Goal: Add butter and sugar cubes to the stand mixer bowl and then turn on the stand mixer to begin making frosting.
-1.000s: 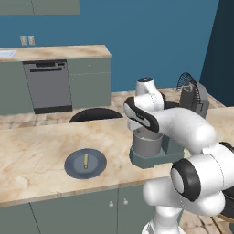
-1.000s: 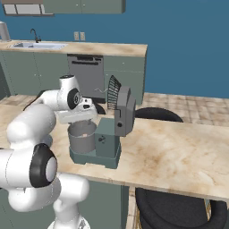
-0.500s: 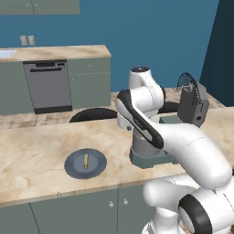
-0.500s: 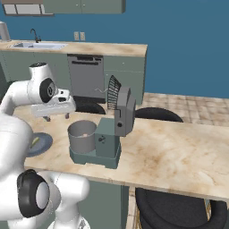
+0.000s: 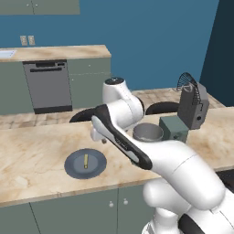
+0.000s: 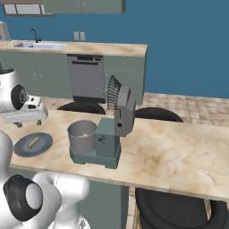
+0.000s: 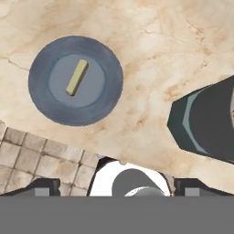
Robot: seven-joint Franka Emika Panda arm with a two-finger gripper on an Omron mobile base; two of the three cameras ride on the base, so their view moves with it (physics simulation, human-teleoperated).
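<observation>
We're hovering above the counter (image 7: 173,55) with the gripper (image 6: 24,117) spread wide and holding nothing, presumably because we're lining up for the butter (image 7: 76,77). It's lying flat in the middle of the dark plate (image 7: 43,107), upper left of the hand view. The stand mixer (image 6: 114,129) is sitting centre frame in the right base view, head tilted back so the stand mixer bowl (image 6: 82,136) is staying open. Can't quite tell what's inside it.

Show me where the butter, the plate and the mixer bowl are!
butter (image 7: 76,77), hand view, middle of the yellow stick
plate (image 7: 43,104), hand view, dark outer rim
stand mixer bowl (image 6: 82,142), right base view, grey side wall
</observation>
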